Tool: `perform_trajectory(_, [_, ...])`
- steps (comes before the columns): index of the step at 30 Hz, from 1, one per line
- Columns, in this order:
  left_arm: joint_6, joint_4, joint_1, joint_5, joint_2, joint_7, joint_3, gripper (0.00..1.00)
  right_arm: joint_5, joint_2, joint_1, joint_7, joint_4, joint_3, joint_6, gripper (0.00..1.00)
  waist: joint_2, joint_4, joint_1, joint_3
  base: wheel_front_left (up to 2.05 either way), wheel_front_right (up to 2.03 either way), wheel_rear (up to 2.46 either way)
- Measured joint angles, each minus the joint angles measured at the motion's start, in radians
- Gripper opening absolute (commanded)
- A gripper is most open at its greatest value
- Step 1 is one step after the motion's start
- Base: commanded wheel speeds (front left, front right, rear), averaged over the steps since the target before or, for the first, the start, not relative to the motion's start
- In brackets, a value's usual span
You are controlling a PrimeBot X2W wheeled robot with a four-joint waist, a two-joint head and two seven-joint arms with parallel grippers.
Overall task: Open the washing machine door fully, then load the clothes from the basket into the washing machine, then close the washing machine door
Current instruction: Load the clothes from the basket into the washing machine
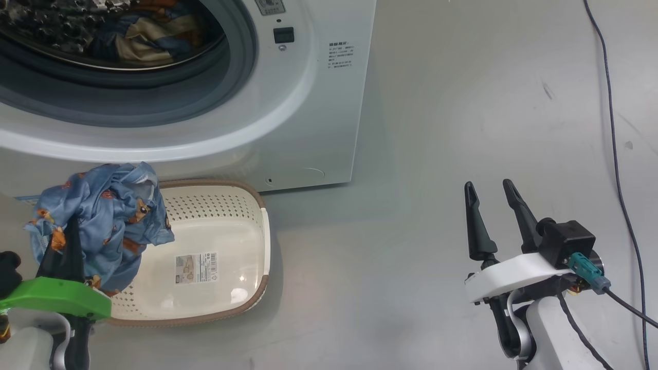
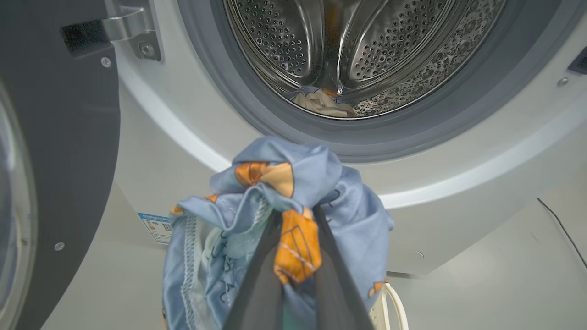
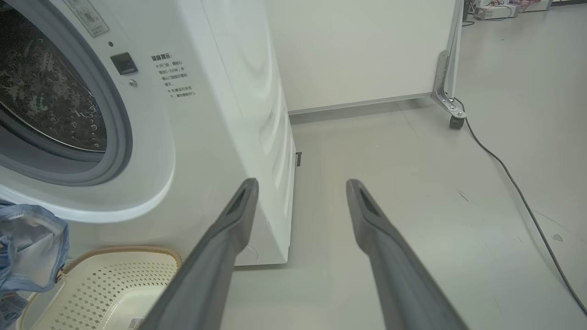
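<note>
Here, crumpled blue clothes (image 1: 110, 208) with orange prints.

A smooth pale grey floor (image 1: 437, 128) carries faint scuffs. A thin dark cable (image 1: 615, 154) runs at three o'clock; a white wheeled partition panel (image 3: 357, 50) stands at twelve o'clock.

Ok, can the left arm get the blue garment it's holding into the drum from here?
Probably yes. The door stands swung aside, and the drum opening lies just ahead of the left tool and its garment, with nothing between them.
</note>
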State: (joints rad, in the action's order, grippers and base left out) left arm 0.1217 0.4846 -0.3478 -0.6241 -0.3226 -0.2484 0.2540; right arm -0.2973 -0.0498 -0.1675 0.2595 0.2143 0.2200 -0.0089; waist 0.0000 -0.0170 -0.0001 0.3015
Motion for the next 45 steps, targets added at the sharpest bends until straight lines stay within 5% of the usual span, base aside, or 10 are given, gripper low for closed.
perform_trajectory(24, [-0.01,-0.312,0.205,0.185,0.075,-0.003,-0.188,0.0,-0.001,0.002,0.073,0.0,-0.008,-0.05,0.02,1.0,0.0,-0.008,0.0001,-0.144,0.0,0.0,0.0])
perform_trajectory(45, [-0.01,-0.385,0.355,0.249,0.142,-0.003,-0.263,0.0,0.006,0.005,0.143,0.0,-0.008,-0.066,0.04,1.0,0.0,-0.028,0.0,-0.235,0.0,0.0,0.0])
